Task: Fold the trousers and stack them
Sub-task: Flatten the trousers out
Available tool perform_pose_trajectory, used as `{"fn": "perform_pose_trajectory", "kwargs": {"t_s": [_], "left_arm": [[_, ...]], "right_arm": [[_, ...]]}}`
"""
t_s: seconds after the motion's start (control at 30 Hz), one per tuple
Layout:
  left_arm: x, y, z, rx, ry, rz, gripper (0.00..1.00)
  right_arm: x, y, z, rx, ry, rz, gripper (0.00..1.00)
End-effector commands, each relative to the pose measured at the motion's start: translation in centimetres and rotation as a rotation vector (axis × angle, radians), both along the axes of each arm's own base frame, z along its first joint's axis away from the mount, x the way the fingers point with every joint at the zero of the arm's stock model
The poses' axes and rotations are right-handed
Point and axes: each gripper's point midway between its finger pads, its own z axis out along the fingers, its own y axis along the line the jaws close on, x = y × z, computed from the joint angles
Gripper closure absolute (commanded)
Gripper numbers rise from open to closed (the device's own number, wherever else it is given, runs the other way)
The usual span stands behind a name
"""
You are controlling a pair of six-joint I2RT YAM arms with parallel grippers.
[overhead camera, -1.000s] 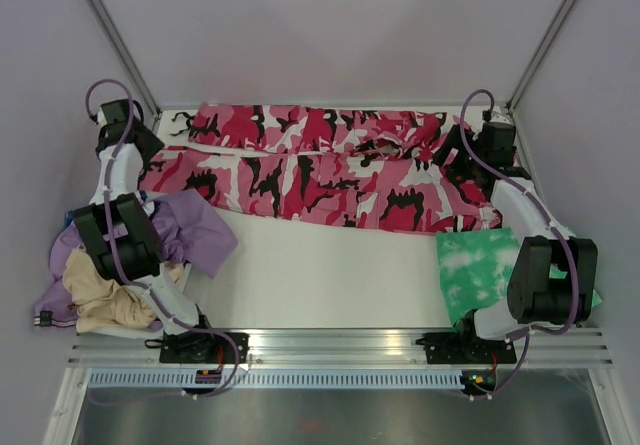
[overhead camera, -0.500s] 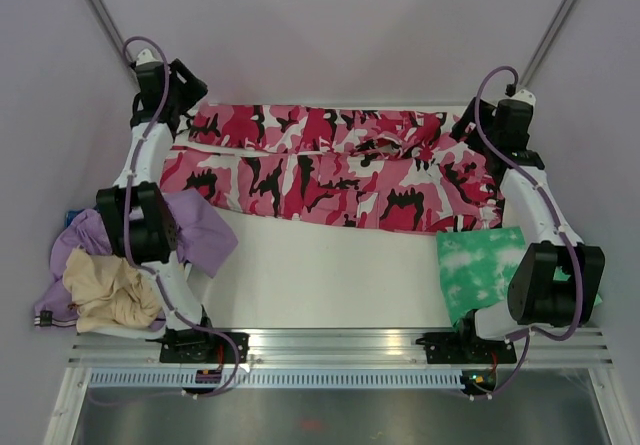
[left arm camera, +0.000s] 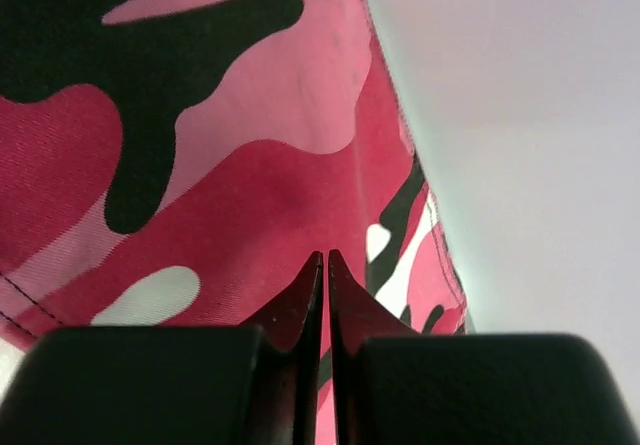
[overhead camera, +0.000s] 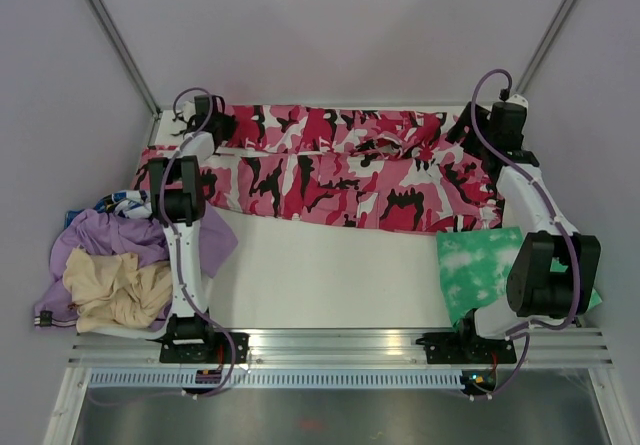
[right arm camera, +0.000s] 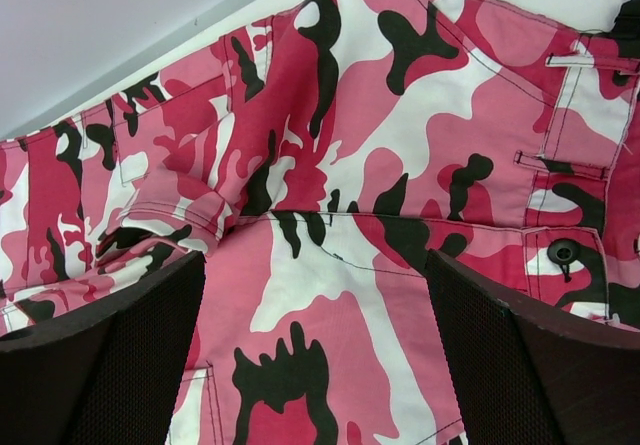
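The trousers [overhead camera: 330, 170], in pink, red, white and black camouflage, lie spread flat across the back of the table, with the leg ends at the left and the waist at the right. My left gripper [overhead camera: 192, 115] is down on the far leg end at the back left. In the left wrist view its jaws [left arm camera: 326, 255] are closed to a thin slit with the tips pressed into the red cloth [left arm camera: 200, 165]. My right gripper [overhead camera: 502, 130] hovers over the waist, wide open [right arm camera: 312, 265], with the waistband, button and pockets [right arm camera: 330, 155] below it.
A green-and-white tie-dye garment [overhead camera: 480, 265] lies at the right under the right arm. A lilac cloth [overhead camera: 200, 233], a beige one [overhead camera: 110, 290] and a blue-and-white printed piece [overhead camera: 122, 201] are heaped at the left. A metal rail [overhead camera: 330, 345] runs along the front.
My left arm has swung from the back left corner down onto the leg end, and its jaws have closed. The right arm has lifted slightly and stays open.
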Motion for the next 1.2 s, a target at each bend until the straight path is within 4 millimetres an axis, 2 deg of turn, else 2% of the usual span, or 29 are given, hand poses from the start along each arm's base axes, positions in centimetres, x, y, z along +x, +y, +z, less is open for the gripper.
{"fn": "perform_pose_trajectory", "kwargs": {"t_s": [0.0, 0.1, 0.13, 0.23, 0.27, 0.33, 0.37, 0.47, 0.67, 0.8, 0.93, 1.0, 1.07, 1.17], "left_arm": [[0.4, 2.5, 1.6, 0.015, 0.035, 0.187, 0.92], [-0.3, 3.4, -0.9, 0.114, 0.173, 0.192, 0.94], [-0.3, 3.8, -0.9, 0.126, 0.174, 0.204, 0.94], [-2.2, 5.1, -2.1, 0.176, 0.26, 0.243, 0.98], [-3.4, 6.2, -2.5, 0.203, 0.308, 0.277, 0.98], [-4.1, 7.3, -2.6, 0.218, 0.335, 0.302, 0.98], [-4.5, 8.0, -2.7, 0.207, 0.349, 0.308, 0.98], [-4.4, 8.5, -3.0, 0.16, 0.353, 0.274, 0.98], [-6.7, 10.3, -4.9, 0.147, 0.461, 0.297, 0.98], [-8.4, 13.0, -5.3, 0.124, 0.5, 0.351, 0.98], [-8.4, 14.8, -4.8, 0.142, 0.494, 0.378, 0.98], [-9.0, 15.4, -5.3, 0.137, 0.52, 0.394, 0.98], [-8.5, 15.7, -5.5, 0.13, 0.499, 0.364, 0.98], [-6.9, 15.2, -5.1, 0.131, 0.434, 0.255, 0.89]], "right_arm": [[0.6, 0.3, -0.9, 0.024, 0.001, 0.007, 0.03], [0.5, 0.4, -1.4, 0.035, 0.003, 0.002, 0.03], [0.5, 0.5, -1.6, 0.038, 0.003, 0.001, 0.03], [0.2, 0.5, -2.1, 0.05, 0.003, -0.006, 0.03], [0.2, 0.5, -2.3, 0.051, 0.005, -0.008, 0.03], [0.2, 0.5, -2.8, 0.053, 0.012, -0.011, 0.03], [0.2, 0.5, -3.0, 0.053, 0.017, -0.011, 0.02], [0.2, 0.5, -3.4, 0.055, 0.024, -0.01, 0.02], [0.3, 0.5, -3.6, 0.067, 0.02, -0.017, 0.02], [0.2, 0.5, -3.7, 0.066, 0.025, -0.017, 0.02], [-0.1, 0.5, -3.8, 0.062, 0.033, -0.02, 0.02], [-0.2, 0.4, -3.7, 0.063, 0.031, -0.026, 0.02], [-0.4, 0.4, -3.7, 0.062, 0.031, -0.028, 0.02], [-0.5, 0.4, -3.7, 0.061, 0.036, -0.026, 0.02]]}}
